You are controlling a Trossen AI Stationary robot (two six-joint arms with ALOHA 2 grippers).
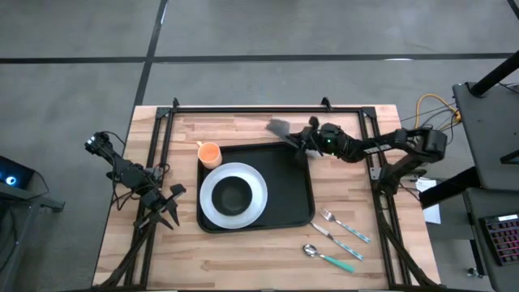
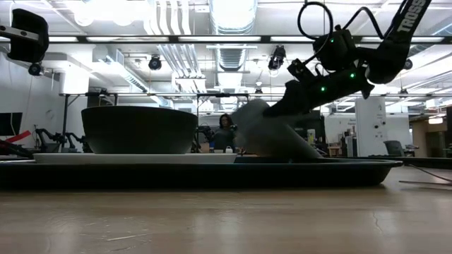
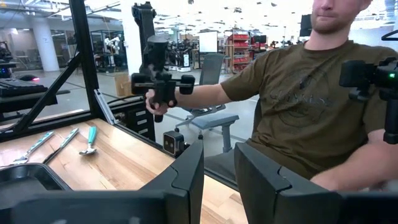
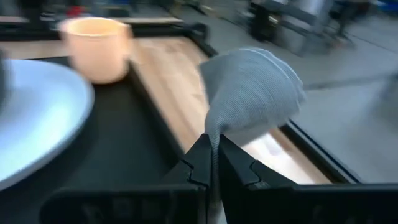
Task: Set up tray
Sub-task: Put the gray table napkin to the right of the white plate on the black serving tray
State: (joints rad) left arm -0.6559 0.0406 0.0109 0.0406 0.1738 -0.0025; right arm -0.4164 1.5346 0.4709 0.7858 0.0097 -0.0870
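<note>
The black tray (image 1: 297, 191) lies mid-table and shows as a long dark rim (image 2: 212, 173) in the low view. On it sits a white plate (image 1: 255, 191) with a dark bowl (image 1: 233, 195). An orange cup (image 1: 209, 153) stands at its far-left corner. My right gripper (image 1: 298, 142) hovers over the tray's far edge, shut on a grey cloth (image 1: 280, 127). The cloth (image 2: 272, 137) spreads out below the gripper (image 2: 279, 109), and the tray rim hides its lower end. My left gripper (image 1: 166, 207) waits open, left of the tray. My right gripper (image 4: 213, 142) pinches the grey cloth by a gathered edge (image 4: 214, 127) between its two shut fingertips. The fingers come level from the table's right side. The rest of the cloth (image 4: 252, 93) bulges out past the fingertips, over the tray's far rim and the table.
A fork (image 1: 345, 226) and a spoon (image 1: 331, 258) with teal handles lie on the wood right of the tray, near the table's near edge. A black frame (image 1: 268, 107) runs along the far edge and sides. A seated person (image 3: 311, 93) holds hand controllers beyond the table.
</note>
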